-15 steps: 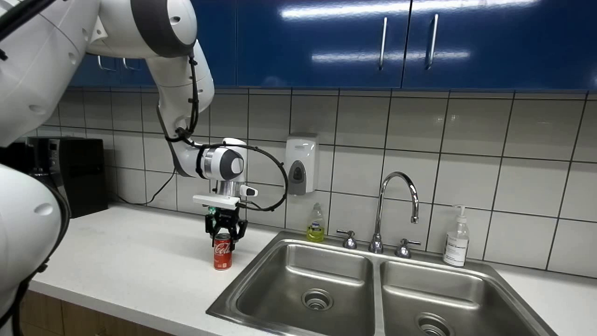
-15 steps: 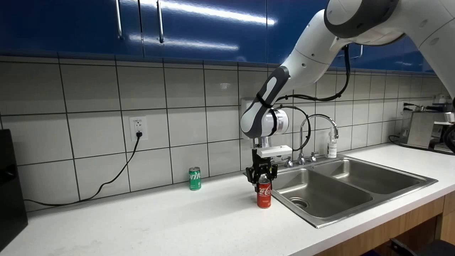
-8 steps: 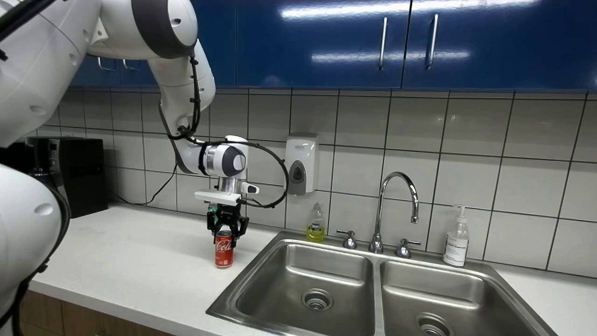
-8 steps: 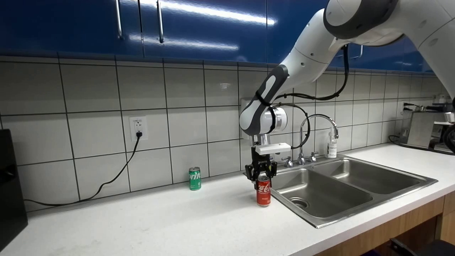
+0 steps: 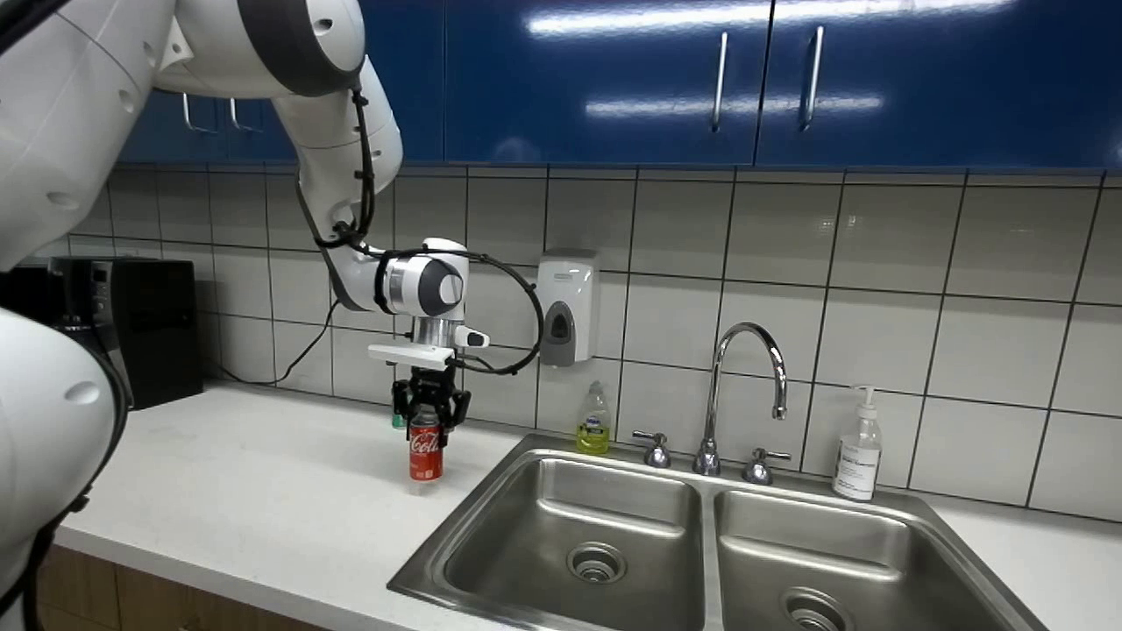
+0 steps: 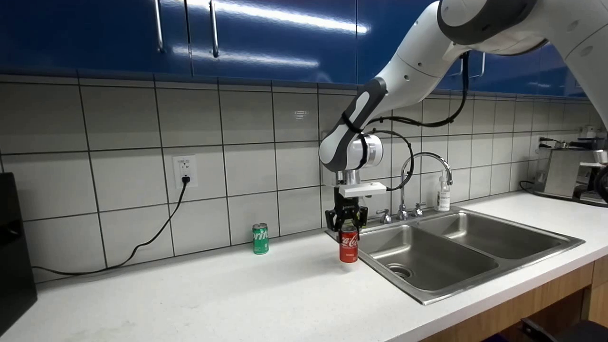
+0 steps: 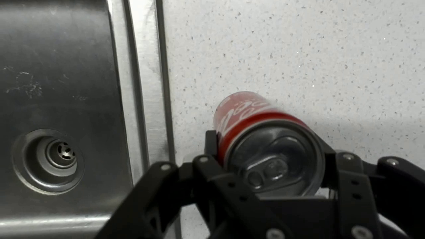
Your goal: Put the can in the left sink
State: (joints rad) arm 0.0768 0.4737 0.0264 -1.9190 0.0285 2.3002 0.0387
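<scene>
The red can (image 5: 426, 457), with white lettering and a silver top, is upright between my gripper's fingers in both exterior views (image 6: 349, 250). My gripper (image 5: 429, 438) is shut on its upper part and holds it a little above the counter. In the wrist view, the black fingers (image 7: 269, 149) press on both sides of the can (image 7: 244, 109), top facing the camera. The left sink (image 5: 517, 565) is a steel basin with a round drain, just beside the can. It also shows in an exterior view (image 6: 427, 263) and at left in the wrist view (image 7: 83, 99).
The right basin (image 5: 780, 526) adjoins the left one. A faucet (image 5: 712, 394), a yellow soap bottle (image 5: 593, 425) and a white-labelled pump bottle (image 5: 858, 460) stand behind the sinks. A green can (image 6: 260, 239) stands near the wall. Blue cabinets (image 5: 605, 88) hang above.
My gripper has moved up with the red can in it. The can has risen off the counter and shifted slightly. The sink and the other objects have not moved.
</scene>
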